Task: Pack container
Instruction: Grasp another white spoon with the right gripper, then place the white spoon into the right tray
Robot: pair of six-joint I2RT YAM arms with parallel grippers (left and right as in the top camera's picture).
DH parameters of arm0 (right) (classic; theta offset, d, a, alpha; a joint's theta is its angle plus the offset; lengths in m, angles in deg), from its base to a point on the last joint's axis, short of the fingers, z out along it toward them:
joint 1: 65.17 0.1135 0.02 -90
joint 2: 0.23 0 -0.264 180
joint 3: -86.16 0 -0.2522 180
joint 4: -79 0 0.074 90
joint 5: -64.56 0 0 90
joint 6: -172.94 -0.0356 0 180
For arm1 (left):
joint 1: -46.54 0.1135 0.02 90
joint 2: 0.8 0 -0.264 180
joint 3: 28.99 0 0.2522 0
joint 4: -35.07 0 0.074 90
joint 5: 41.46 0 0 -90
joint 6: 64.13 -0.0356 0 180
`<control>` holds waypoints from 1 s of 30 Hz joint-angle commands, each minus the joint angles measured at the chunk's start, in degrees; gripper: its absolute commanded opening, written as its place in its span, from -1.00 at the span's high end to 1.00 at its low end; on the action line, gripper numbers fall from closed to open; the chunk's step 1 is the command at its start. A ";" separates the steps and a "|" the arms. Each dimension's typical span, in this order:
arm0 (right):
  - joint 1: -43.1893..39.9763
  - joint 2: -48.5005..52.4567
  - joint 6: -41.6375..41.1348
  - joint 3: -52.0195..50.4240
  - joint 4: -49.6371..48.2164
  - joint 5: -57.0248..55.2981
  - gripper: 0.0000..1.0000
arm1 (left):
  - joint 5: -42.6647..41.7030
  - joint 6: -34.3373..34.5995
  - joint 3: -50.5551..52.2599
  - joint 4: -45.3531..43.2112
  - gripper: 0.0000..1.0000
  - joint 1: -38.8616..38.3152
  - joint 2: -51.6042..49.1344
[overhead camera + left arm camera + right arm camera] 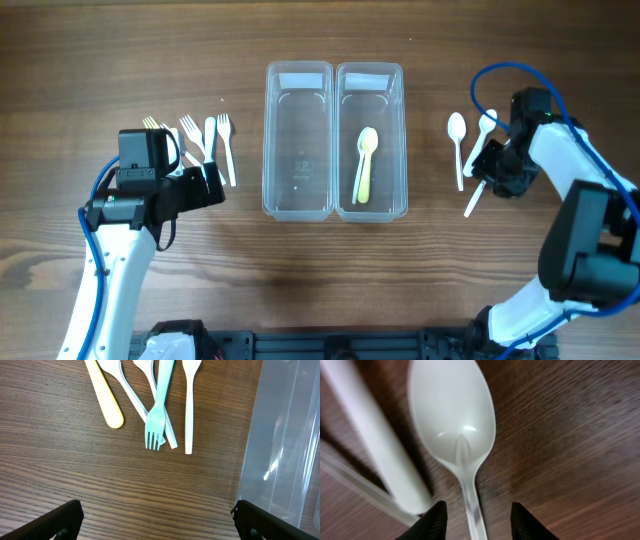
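- Currently the right gripper (479, 520) is hovering low over a white spoon (452, 415). Its two fingers are standing apart on either side of the thin neck just below the bowl, and it is gripping nothing.
- By my judgement the step in hand is picking up this spoon. Doing it well is calling for lowering until the fingertips are almost brushing the table (570, 435), then closing squarely across the neck so the handle is not twisting out.
- A second spoon handle (375, 440) is lying just beside one finger and is getting in the way. A finger landing on it could be dragging it along or tipping the target spoon.
- The right-hand container (370, 78) is sitting at the middle of the table with a yellow spoon (366, 165) lying inside. The white spoon is probably going in alongside it.
- The left-hand container (298, 150) is sitting empty, touching its neighbour.
- The left gripper (160, 522) is hanging wide open with nothing between its fingers. It is pointing toward a cluster of forks (157, 415) that are lying overlapped, so separating one is looking awkward.
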 commanded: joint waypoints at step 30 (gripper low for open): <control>11.93 -39.10 4.74 3.39 1.16 22.80 0.91 | 0.31 -0.92 -1.27 -0.13 -0.99 0.15 -0.20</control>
